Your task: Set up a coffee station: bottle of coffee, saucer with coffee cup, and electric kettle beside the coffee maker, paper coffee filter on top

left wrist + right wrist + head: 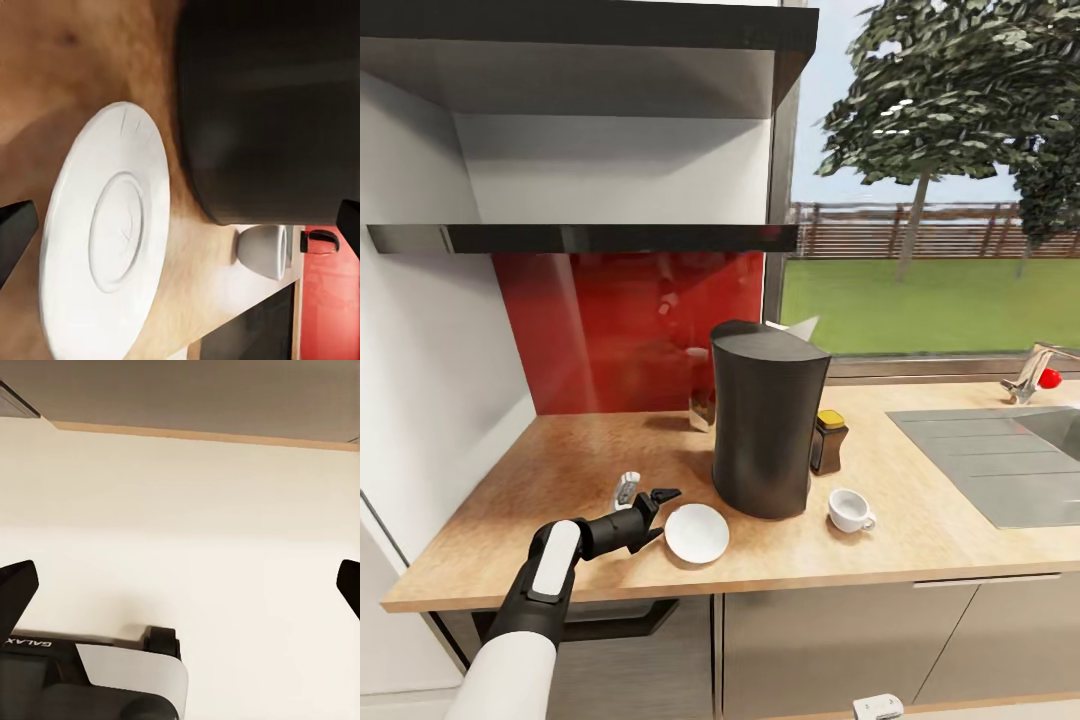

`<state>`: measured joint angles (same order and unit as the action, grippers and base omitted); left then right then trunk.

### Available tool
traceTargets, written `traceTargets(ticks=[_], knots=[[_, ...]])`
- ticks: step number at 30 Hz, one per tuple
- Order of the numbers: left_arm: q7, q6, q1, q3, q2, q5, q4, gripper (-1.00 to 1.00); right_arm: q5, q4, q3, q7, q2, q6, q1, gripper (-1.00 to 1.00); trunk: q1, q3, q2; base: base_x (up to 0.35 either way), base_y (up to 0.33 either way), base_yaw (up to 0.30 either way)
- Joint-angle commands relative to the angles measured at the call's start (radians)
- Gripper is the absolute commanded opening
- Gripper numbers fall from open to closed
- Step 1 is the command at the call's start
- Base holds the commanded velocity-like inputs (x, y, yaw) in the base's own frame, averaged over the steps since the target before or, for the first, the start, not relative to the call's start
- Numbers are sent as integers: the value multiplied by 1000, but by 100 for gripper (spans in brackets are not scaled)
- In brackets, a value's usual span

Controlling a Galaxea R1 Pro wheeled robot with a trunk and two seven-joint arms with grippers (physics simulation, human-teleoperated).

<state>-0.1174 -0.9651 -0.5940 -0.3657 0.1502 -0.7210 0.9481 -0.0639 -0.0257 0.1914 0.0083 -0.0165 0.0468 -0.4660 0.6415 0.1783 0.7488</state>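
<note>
The tall black coffee maker (765, 430) stands on the beige countertop (590, 450), and a white paper coffee filter (800, 327) peeks over its top rear edge. The bottle of coffee (827, 441) sits just right of it, touching or nearly so. The white saucer (697, 532) lies at its front left, bare. The coffee cup (850, 510) rests on the counter at its front right. My left gripper (652, 517) is open just left of the saucer (105, 240), with nothing between its fingers. My right gripper (180, 585) is open over pale floor. The black kitchen shelf (590, 238) hangs above.
A grey sink (1000, 460) with a faucet (1035, 370) and a red knob lies at the right. A shiny object (702, 405) is half hidden behind the coffee maker. A white wall bounds the counter's left end. The red backsplash is behind.
</note>
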Motion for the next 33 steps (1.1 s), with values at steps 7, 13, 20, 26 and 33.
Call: traceTargets(ticks=[7,13,20,26,33], knots=[[-6,-7,-2,-6,-1,9,0,100,-7,-2,8,1,0,5,0,100,0,2,1,0,153,0],[-5,-7,-2,-6,-1,11,0,100,-7,-2,8,1,0,5,0,100,0,2,1,0,299,0],[-8,-6,-1,-4,-1,14,1,100,-7,-2,8,1,0,5,0,100,0,2,1,-30,230,0],[-10,-6,-1,-4,0,14,0,100,-7,-2,8,1,0,5,0,100,0,2,1,-293,18,0],[-11,-6,-1,-4,-1,14,1,100,-7,-2,8,1,0,5,0,100,0,2,1,-335,1,0]])
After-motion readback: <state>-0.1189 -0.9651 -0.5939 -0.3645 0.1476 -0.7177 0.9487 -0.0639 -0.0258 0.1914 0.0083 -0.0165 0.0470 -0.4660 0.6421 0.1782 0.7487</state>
